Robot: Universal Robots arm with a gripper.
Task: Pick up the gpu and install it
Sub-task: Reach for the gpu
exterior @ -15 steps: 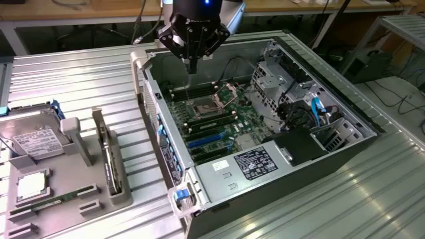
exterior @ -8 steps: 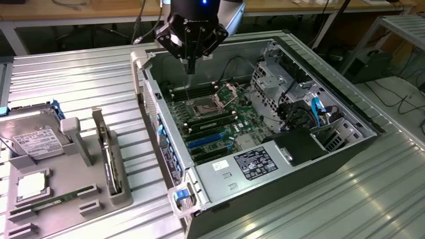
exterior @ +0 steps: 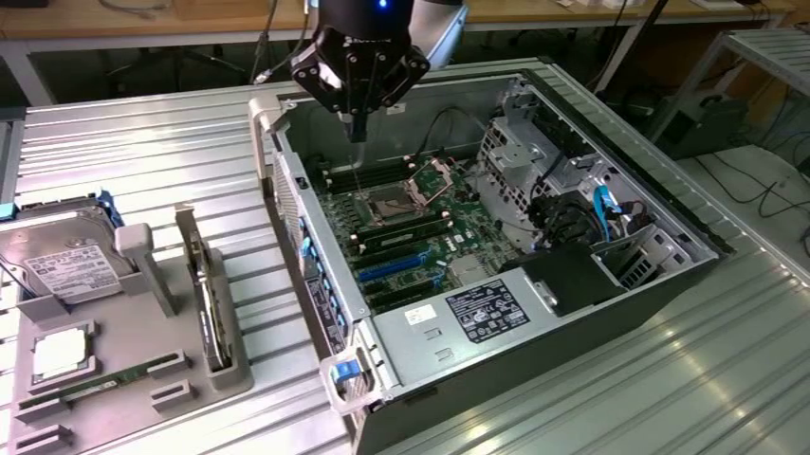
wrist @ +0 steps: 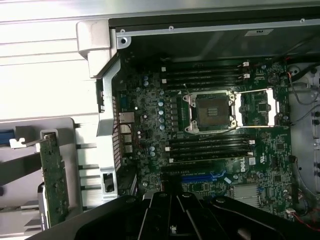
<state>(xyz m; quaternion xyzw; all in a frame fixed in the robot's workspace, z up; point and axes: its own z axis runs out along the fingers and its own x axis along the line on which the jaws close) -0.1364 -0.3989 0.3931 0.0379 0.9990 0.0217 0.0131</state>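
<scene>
Pincer [exterior: 358, 131] hangs clenched, empty, over the case [exterior: 299, 223]; the gpu [exterior: 207, 294], at the exterior view's left, looks stiff, fragile: grip its edges.

Illumination is bright and even, apparently from overhead; the ribbed table [exterior: 127, 142] carries strong glare and bleaches near white in the wrist view; the case [exterior: 544, 370] interior sits in shadow; the motherboard [wrist: 150, 125] reads dim there.

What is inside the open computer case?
Green motherboard with open CPU socket, memory slots, blue expansion slots, plus a labelled power supply. The gpu stands outside in the rack. Whatever lies beneath the power supply is hidden.
</scene>
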